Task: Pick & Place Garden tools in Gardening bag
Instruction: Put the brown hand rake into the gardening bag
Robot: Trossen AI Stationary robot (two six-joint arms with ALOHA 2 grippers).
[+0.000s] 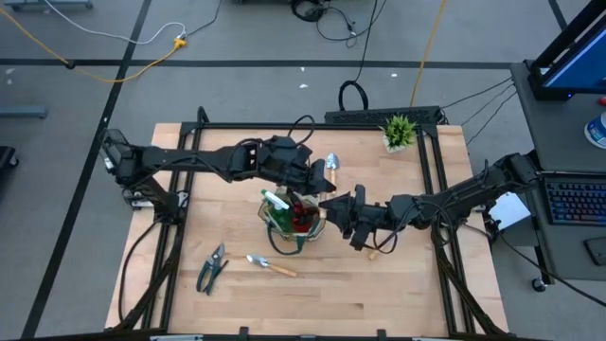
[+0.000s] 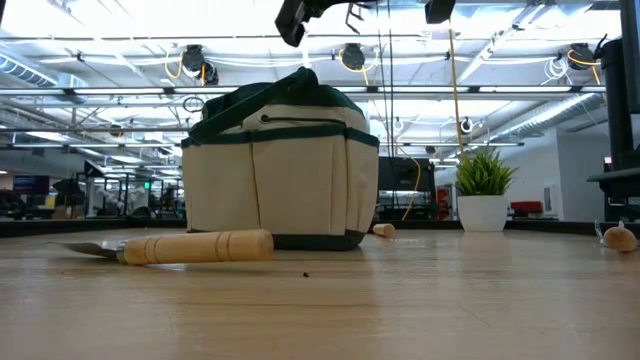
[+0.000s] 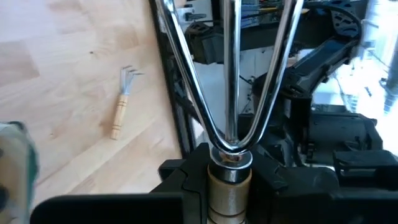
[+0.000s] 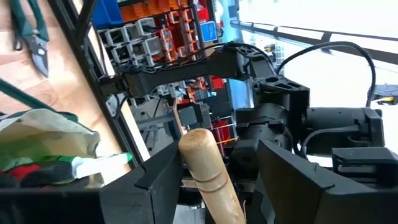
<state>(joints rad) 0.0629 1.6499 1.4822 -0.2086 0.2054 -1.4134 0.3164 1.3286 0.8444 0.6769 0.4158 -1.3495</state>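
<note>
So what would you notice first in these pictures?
The tan gardening bag in the middle of the table, with both arms meeting above it. The left gripper is shut on a shiny wooden-handled tool, and the right gripper sits open around a wooden handle. Green pruners lie on the table's left side.

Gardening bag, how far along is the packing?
Done: a spray bottle and glove sit in the bag. In hand: the left gripper clamps a pronged tool; a wooden handle sits inside the open right gripper. Left: pruners, trowel and small rake lie on the table.
</note>
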